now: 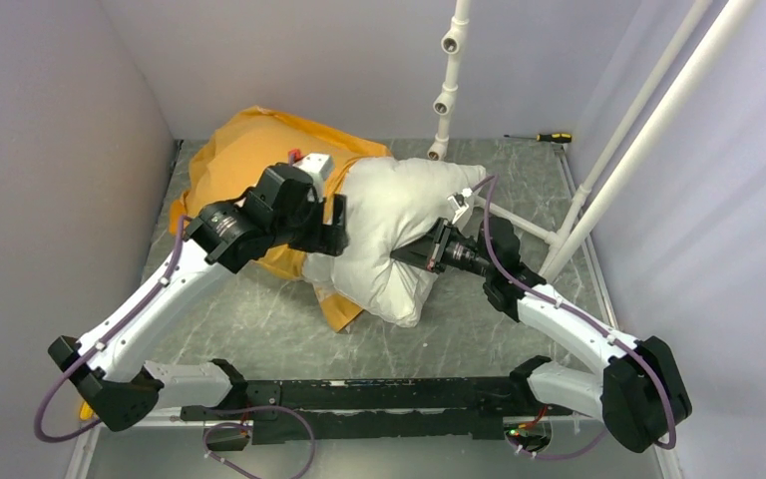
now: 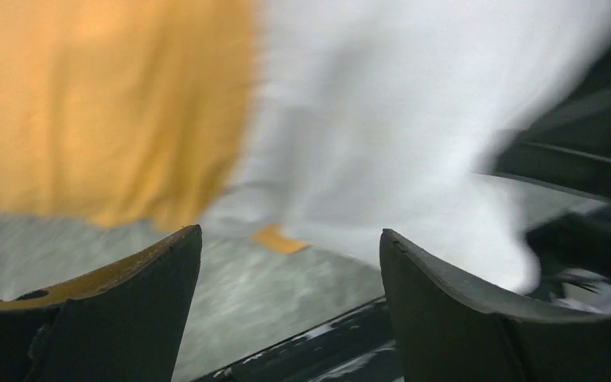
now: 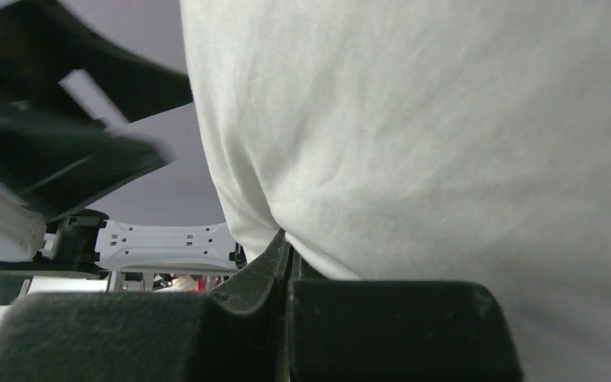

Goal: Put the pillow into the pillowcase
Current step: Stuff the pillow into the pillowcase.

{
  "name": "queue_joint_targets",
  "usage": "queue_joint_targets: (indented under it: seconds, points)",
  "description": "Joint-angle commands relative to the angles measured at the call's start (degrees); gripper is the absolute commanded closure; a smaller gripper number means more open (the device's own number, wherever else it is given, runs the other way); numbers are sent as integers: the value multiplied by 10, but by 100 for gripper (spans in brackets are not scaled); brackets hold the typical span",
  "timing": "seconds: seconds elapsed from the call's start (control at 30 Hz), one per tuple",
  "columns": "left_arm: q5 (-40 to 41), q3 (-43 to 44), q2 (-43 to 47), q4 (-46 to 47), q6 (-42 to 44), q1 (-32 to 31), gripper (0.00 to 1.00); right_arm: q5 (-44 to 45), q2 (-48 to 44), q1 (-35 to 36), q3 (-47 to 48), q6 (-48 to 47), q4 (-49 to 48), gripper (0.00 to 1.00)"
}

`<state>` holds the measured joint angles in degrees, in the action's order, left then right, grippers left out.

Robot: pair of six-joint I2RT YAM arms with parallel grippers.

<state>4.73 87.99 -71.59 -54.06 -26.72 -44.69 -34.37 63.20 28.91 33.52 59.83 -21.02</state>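
One pillow (image 1: 399, 225), one pillowcase (image 1: 234, 160) — grey marbled tabletop (image 1: 259, 324), pale walls (image 1: 289, 60). Left hand (image 2: 290, 239) wide open, empty; right hand (image 3: 286, 259) pinched tight on pillow.

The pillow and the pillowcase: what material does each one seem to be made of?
The pillow looks like matte white woven fabric, perhaps cotton, over a soft filling: it bulges and dents, and the right wrist view shows fine creases in it. The pillowcase looks like thin orange-yellow cloth with a matte finish, lying in loose folds. Its fibre cannot be told from these views.
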Motion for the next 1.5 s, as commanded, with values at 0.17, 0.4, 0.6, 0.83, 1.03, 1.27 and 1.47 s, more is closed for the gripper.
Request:
queue_joint_targets:
  seconds: [0.17,0.4,0.6,0.83,1.03,1.27,1.47]
  points:
    - [-23,-191,41,46,81,161,27,39,-14,-1,-19,6,-6,100]
    - [-51,-225,19,142,93,193,47,33,-5,-1,-15,4,-1,100]
    - [-53,-188,9,137,106,195,100,33,-6,-1,-18,11,-5,100]
    - [-178,-128,72,84,80,194,100,13,-11,-1,-7,45,-51,100]
    - [-343,-76,89,73,28,169,100,34,-26,16,-1,69,-112,100]
    - [-305,-33,50,104,-35,26,100,129,53,110,-3,59,-202,100]
    - [-245,-57,19,111,-67,-26,100,223,102,155,34,5,-165,100]
